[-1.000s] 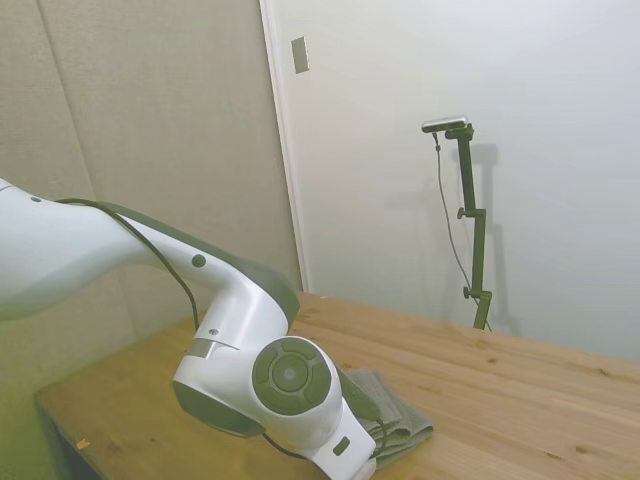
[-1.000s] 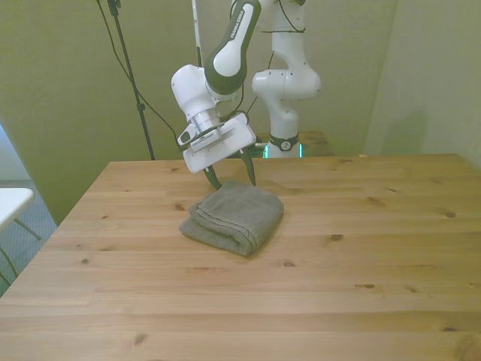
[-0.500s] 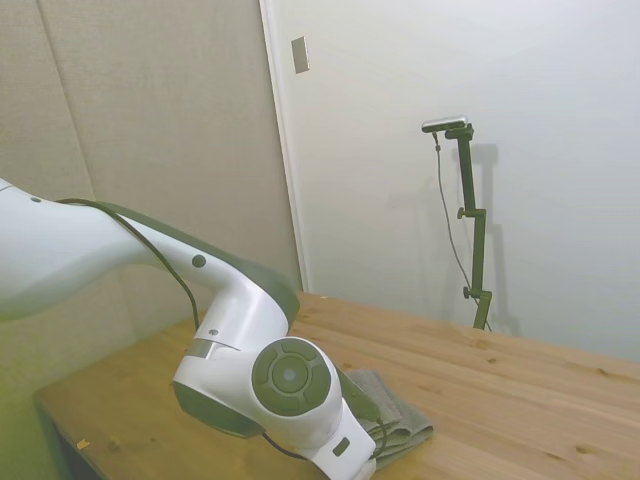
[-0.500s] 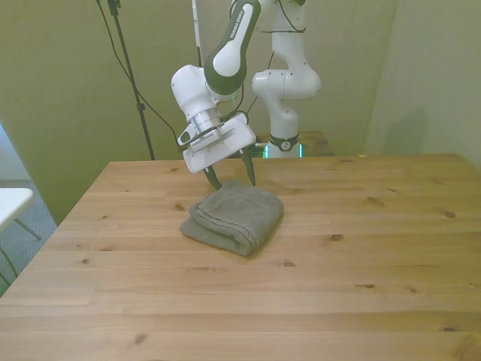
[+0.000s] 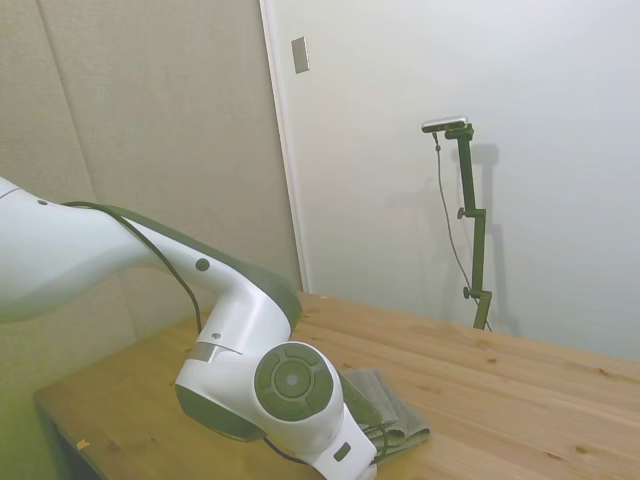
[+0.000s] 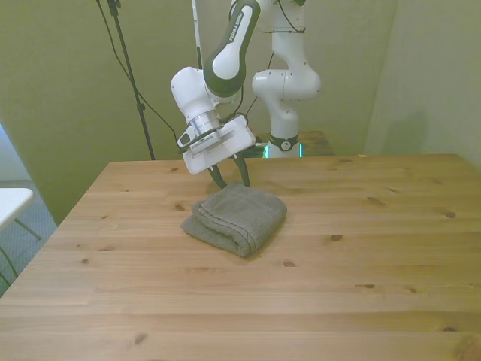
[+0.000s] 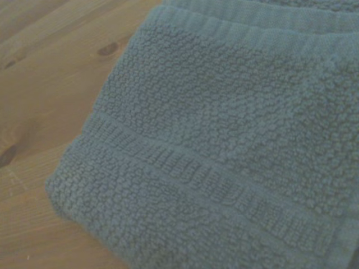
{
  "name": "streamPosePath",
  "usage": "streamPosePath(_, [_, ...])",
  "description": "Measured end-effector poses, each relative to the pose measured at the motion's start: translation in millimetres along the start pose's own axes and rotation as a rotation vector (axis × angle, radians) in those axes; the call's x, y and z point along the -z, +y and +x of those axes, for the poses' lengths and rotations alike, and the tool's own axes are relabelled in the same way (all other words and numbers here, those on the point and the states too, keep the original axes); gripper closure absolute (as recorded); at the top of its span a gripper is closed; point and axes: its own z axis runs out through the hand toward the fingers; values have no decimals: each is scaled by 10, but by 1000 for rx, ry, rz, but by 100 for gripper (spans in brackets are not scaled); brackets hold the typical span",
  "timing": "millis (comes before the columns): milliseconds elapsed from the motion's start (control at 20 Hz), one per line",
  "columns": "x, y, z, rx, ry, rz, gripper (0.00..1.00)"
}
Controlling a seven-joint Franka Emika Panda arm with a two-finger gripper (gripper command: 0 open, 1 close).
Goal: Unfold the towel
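One towel lies folded in layers on the wooden table, just toward the front view's left of the table's middle. My one gripper sits at the towel's far edge, though whether its two fingers are pinching that edge between them is not clear from here.

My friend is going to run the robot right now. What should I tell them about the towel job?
End effector: fingers at the towel's far edge. Whether they are pinched on it is not clear from here.
Towel: folded in a thick bundle on the wooden table, towards the front view's left of middle. The wrist view shows stacked hems.
Done: the reach to the towel.
Left: make sure of the grip, lift a layer, open the towel flat.
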Motion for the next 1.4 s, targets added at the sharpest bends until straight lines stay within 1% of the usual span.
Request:
streamPosePath(600, [13,6,7,-2,2,1,100])
streamPosePath(850, [137,-28,29,6,22,16,100])
streamPosePath(1200, [311,-254,54,52,50,25,100])
streamPosePath(1400, [384,-525,97,72,65,27,100])
